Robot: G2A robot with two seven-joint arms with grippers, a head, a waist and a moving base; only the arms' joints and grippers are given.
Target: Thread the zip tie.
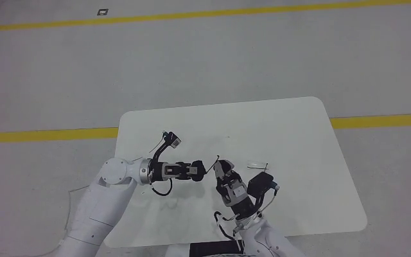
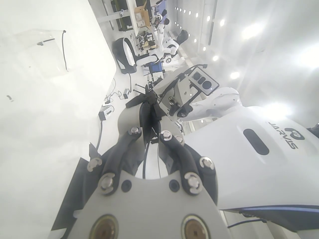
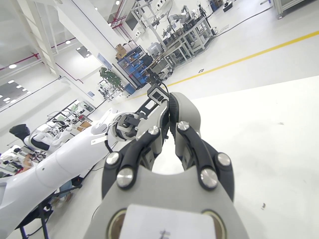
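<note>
Zip tie (image 2: 144, 160) pinched between the left jaws, right jaws adjacent

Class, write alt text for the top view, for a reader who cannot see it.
The left gripper and right gripper meet above a white table, each shut on a thin black zip tie. A small clear bag lies on the table beside them.

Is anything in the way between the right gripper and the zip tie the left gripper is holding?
Nothing visible does. The left gripper is shut on the black zip tie, and the right gripper sits tip to tip with it above the table. The clear bag lies off to one side.
</note>
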